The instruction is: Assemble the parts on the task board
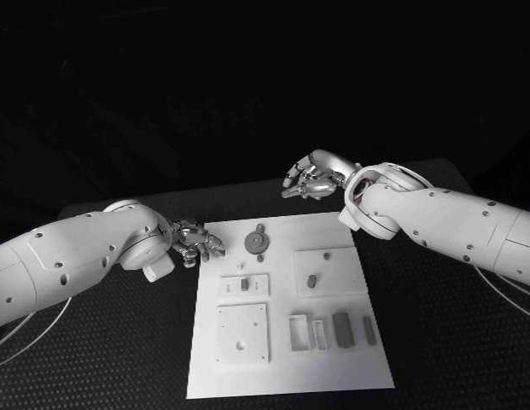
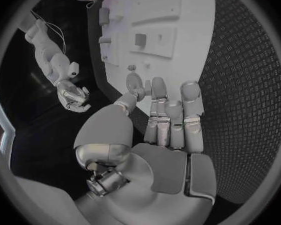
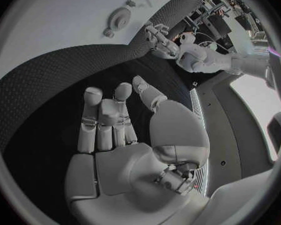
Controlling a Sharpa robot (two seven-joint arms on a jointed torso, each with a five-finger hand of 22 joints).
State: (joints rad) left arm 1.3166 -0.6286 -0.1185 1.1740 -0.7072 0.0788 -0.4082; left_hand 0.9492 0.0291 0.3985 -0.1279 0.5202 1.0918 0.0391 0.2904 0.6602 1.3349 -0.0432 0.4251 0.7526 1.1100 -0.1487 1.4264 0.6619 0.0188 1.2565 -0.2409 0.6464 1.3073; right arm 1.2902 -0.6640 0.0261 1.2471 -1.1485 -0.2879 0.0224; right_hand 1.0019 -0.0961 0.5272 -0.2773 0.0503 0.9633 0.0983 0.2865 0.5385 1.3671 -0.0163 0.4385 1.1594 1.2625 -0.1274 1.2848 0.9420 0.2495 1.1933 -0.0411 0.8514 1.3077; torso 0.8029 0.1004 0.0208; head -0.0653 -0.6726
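The white task board (image 1: pixel 289 376) lies in the middle of the table. On its far part a grey gear (image 1: pixel 258 241) lies flat; the right wrist view shows the gear (image 3: pixel 120 17) too. A small grey peg (image 1: pixel 311 279) stands on a raised square plate, and two dark bars (image 1: pixel 342 329) lie near the board's right edge. My left hand (image 1: pixel 195 242) hovers at the board's far left edge, fingers apart and holding nothing, as the left wrist view (image 2: pixel 168 120) confirms. My right hand (image 1: pixel 314 175) is raised beyond the board's far edge, also empty, with its fingers (image 3: pixel 106 120) curled.
Black textured table (image 1: pixel 449 325) surrounds the board on both sides. A square white plate (image 1: pixel 242 333) and two upright white frames (image 1: pixel 299 333) sit on the board's near half. A small block (image 1: pixel 242 267) stands left of the middle.
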